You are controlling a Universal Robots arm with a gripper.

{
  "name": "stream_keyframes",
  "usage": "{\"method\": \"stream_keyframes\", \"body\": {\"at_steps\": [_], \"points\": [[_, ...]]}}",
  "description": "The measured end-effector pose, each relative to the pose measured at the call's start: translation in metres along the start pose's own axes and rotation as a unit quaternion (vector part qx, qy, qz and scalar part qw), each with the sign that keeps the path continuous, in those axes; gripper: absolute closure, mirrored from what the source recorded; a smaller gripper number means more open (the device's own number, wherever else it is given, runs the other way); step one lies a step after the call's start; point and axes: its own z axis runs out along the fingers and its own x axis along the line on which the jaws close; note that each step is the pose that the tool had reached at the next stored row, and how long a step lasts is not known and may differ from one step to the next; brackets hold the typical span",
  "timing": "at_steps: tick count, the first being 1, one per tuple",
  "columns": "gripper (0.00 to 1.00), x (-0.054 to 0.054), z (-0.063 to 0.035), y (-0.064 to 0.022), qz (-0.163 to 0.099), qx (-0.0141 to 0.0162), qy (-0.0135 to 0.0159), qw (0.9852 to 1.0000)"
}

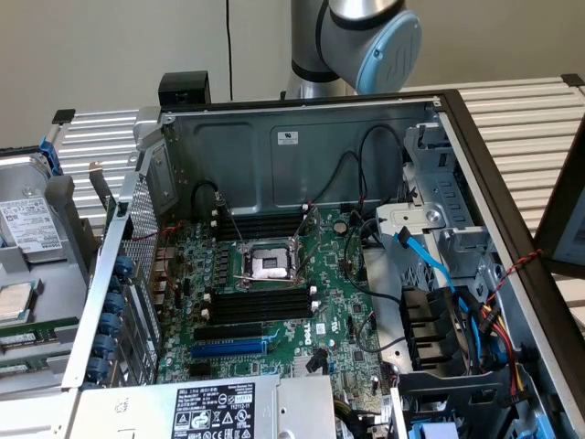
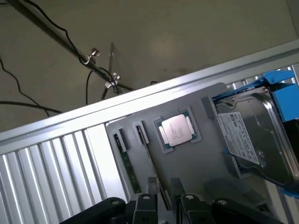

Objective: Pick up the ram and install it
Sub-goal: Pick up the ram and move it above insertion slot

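Closest in, the gripper (image 2: 163, 190) is hanging with jaws spread, apparently straddling the ram (image 2: 149, 158) without pinching it. The stick is standing edge-up in a groove of the grey tray (image 2: 196, 168) — probably so fingers can drop either side. Beyond, a processor (image 2: 177, 130) is sitting in its recess.

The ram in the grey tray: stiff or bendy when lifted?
The ram is a thin board standing on edge, so probably stiff lengthwise and light. Its slot in the tray looks snug, so it might bind if tilted.
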Motion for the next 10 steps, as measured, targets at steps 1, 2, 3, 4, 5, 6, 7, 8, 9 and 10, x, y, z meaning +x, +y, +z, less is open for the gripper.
{"method": "stream_keyframes", "body": {"at_steps": [1,2,3,4,5,6,7,8,9,10], "points": [[0.74,0.000,0.0015,-0.0001,-0.010,0.0001,0.0005,1.0000],[0.74,0.000,0.0030,-0.0001,-0.019,0.0003,0.0009,0.9998],[0.74,0.000,0.0044,-0.0002,-0.028,0.0004,0.0014,0.9996],[0.74,0.000,0.0057,-0.0003,-0.036,0.0005,0.0018,0.9993],[0.74,0.000,0.0072,-0.0003,-0.046,0.0007,0.0023,0.9990],[0.74,0.000,0.0086,-0.0004,-0.055,0.0008,0.0027,0.9985],[0.74,0.000,0.0100,-0.0005,-0.064,0.0010,0.0031,0.9980],[0.74,0.000,0.0114,-0.0005,-0.073,0.0011,0.0036,0.9973],[0.74,0.000,0.0127,-0.0006,-0.082,0.0013,0.0040,0.9966],[0.74,0.000,0.0142,-0.0007,-0.091,0.0014,0.0045,0.9958]]}}
